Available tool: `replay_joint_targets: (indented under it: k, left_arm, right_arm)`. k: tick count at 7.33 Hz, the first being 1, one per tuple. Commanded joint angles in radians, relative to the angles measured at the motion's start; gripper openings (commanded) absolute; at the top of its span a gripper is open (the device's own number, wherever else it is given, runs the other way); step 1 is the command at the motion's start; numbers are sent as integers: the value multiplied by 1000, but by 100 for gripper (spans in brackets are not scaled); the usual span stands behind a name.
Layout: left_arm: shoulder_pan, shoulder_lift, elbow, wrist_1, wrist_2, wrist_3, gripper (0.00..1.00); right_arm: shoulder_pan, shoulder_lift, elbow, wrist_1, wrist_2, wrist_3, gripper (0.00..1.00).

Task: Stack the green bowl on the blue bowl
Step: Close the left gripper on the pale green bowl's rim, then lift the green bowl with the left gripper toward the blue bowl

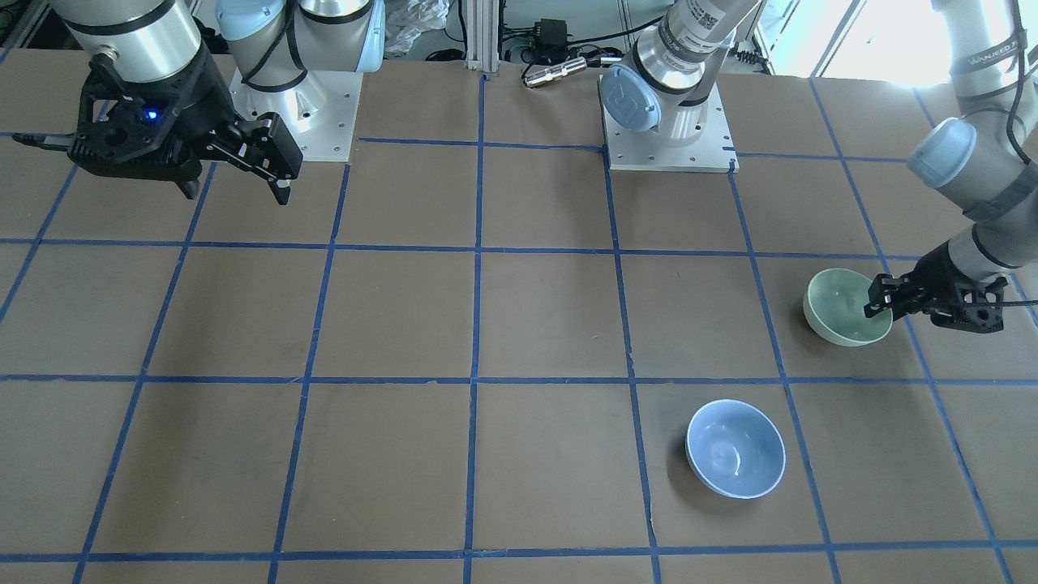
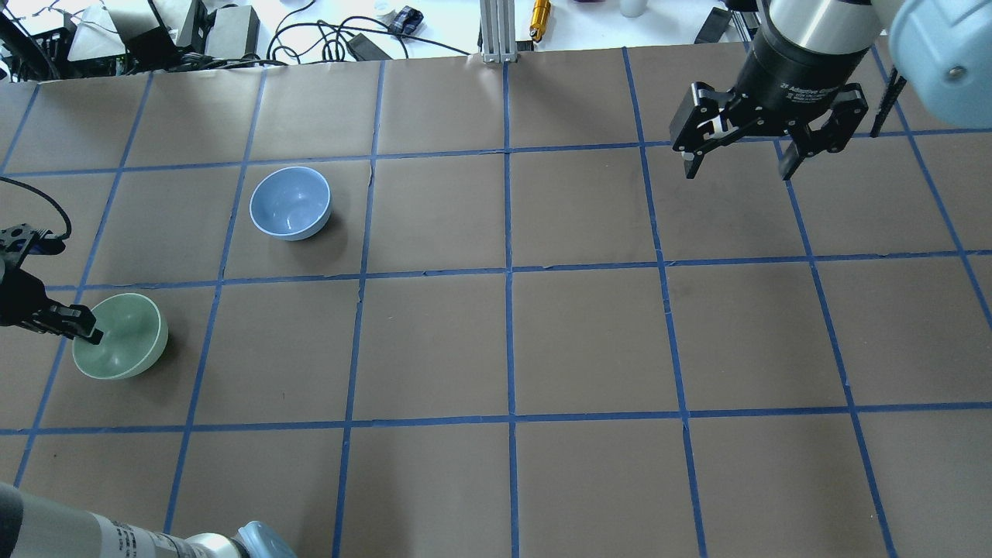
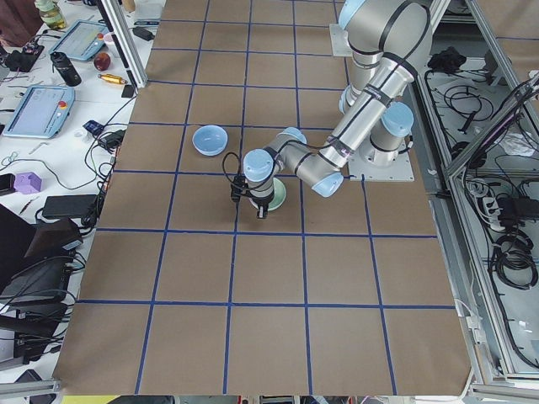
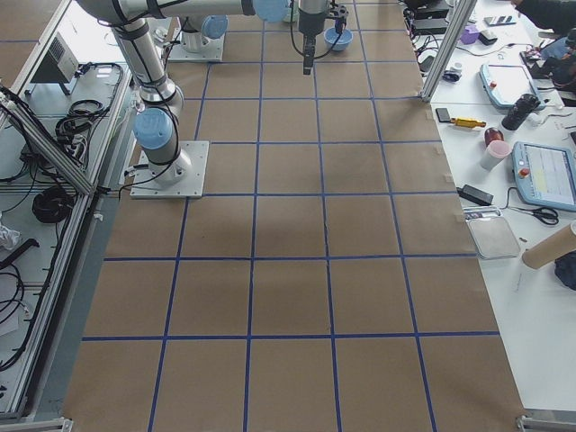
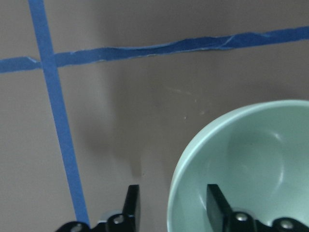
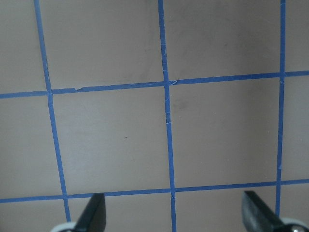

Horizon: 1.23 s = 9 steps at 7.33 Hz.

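Note:
The green bowl (image 1: pixel 839 312) stands upright on the brown table, also in the overhead view (image 2: pixel 128 341) and the left wrist view (image 5: pixel 251 164). My left gripper (image 5: pixel 174 195) is open and straddles its rim, one finger (image 5: pixel 216 205) inside the bowl and one finger (image 5: pixel 131 203) outside; it also shows in the overhead view (image 2: pixel 91 332). The blue bowl (image 2: pixel 291 203) stands empty one grid square away, also in the front view (image 1: pixel 735 448). My right gripper (image 2: pixel 736 170) is open and empty, held above the table far from both bowls.
The table (image 2: pixel 511 341) is brown paper marked with blue tape grid lines. The arm bases (image 1: pixel 669 134) are bolted at the robot's side. Cables and devices (image 2: pixel 194 31) lie beyond the far edge.

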Motion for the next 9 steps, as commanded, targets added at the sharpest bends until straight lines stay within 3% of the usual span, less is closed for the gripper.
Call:
replay_joint_targets:
  k: [1,5,9]
  left_arm:
    - [0,5,1,-16,0,-3,0]
    - [-34,34,96,-79,-21,-63,0]
    - [-341,22,320,-281,-17,-423,0]
  right_arm:
    - [0,0,0,0,0,0,100]
    - [0,0,0,0,0,0,100]
    - [0,0,0,-1,0,0,100]
